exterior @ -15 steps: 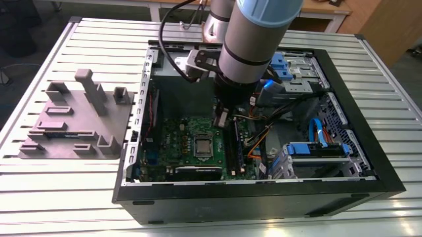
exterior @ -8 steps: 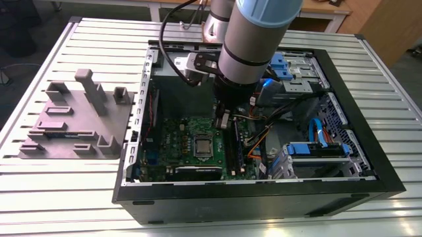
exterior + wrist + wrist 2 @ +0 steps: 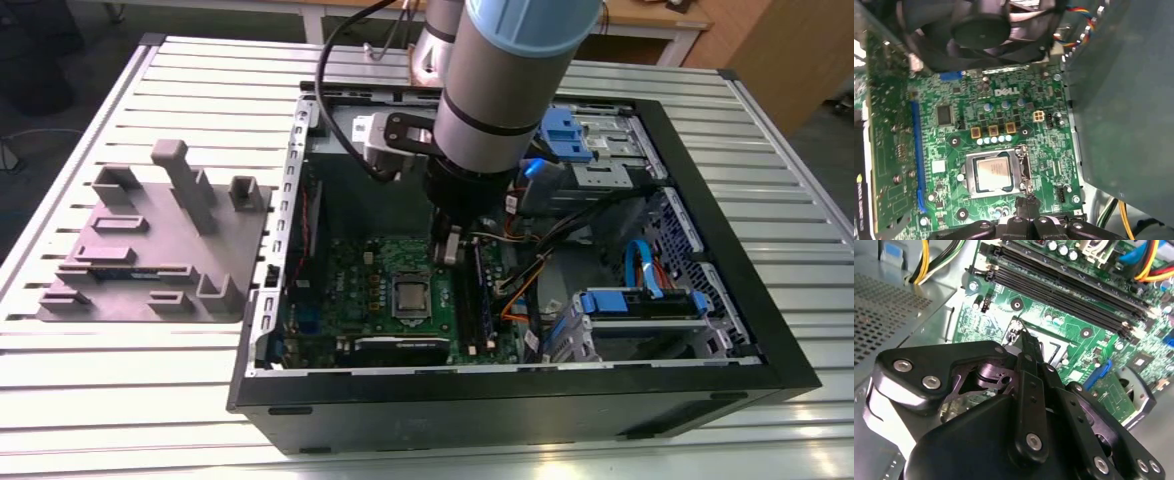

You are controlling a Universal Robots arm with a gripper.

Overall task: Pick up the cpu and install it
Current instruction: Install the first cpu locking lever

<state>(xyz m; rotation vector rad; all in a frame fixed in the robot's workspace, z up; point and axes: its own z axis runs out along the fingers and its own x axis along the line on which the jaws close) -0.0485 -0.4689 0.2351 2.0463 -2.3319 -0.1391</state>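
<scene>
My gripper (image 3: pixel 1026 204) is pinched closed on nothing, just beside the socket. The cpu (image 3: pixel 993 175) sits seated there; my linkage hides most of it in the second wrist view.

Even indoor light, soft blur, dim case interior (image 3: pixel 374 200).

Green board, silver chip
The motherboard (image 3: pixel 1004 130) was green (blue slot along one edge); the cpu (image 3: pixel 992 174) showed silvery-beige.

One cpu (image 3: pixel 992 174) sits in the socket, two black memory slots (image 3: pixel 1064 292) run beside it, three gold square components (image 3: pixel 993 131) line up near it, and one fan (image 3: pixel 979 30) sits beyond them.
</scene>
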